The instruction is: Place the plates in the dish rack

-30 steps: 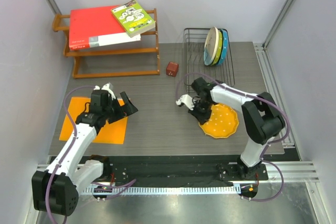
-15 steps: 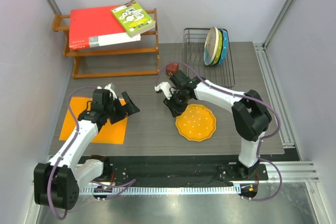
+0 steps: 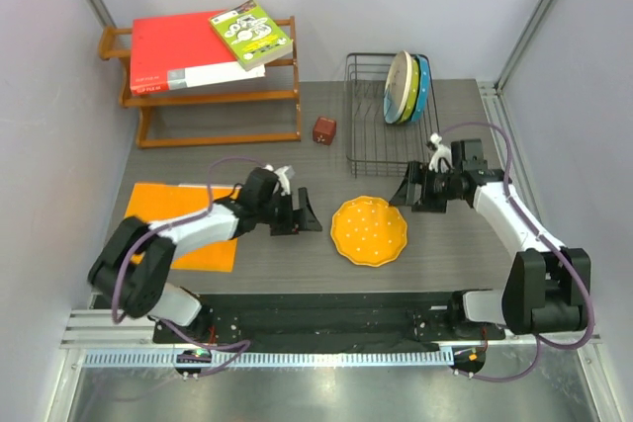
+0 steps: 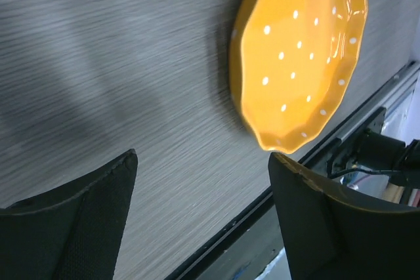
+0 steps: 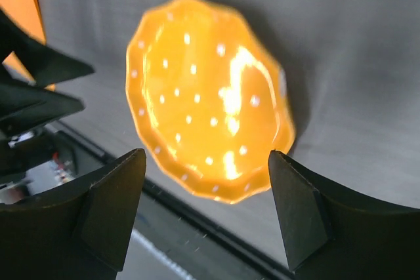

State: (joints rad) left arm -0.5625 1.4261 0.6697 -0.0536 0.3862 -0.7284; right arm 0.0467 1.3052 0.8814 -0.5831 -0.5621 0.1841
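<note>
An orange-yellow scalloped plate (image 3: 369, 230) with white dots lies flat on the grey table, untouched by either gripper. My left gripper (image 3: 303, 214) is open just left of it, with the plate (image 4: 298, 50) ahead of the fingers and nothing between them (image 4: 202, 157). To the plate's right, my right gripper (image 3: 408, 195) is also open and empty (image 5: 207, 154), facing the plate (image 5: 210, 96). The black wire dish rack (image 3: 368, 116) stands at the back right. A cream plate (image 3: 398, 86) and a blue plate (image 3: 424, 91) stand upright in it.
A wooden shelf (image 3: 213, 111) at the back left carries a red book (image 3: 178, 51) and a green book (image 3: 251, 34). A small red-brown cube (image 3: 324, 129) sits left of the rack. A flat orange mat (image 3: 183, 229) lies under the left arm.
The right gripper slid the orange-yellow plate leftward, opened, let it go and pulled back to the right. The left arm swung from over the mat to the plate's left side.
</note>
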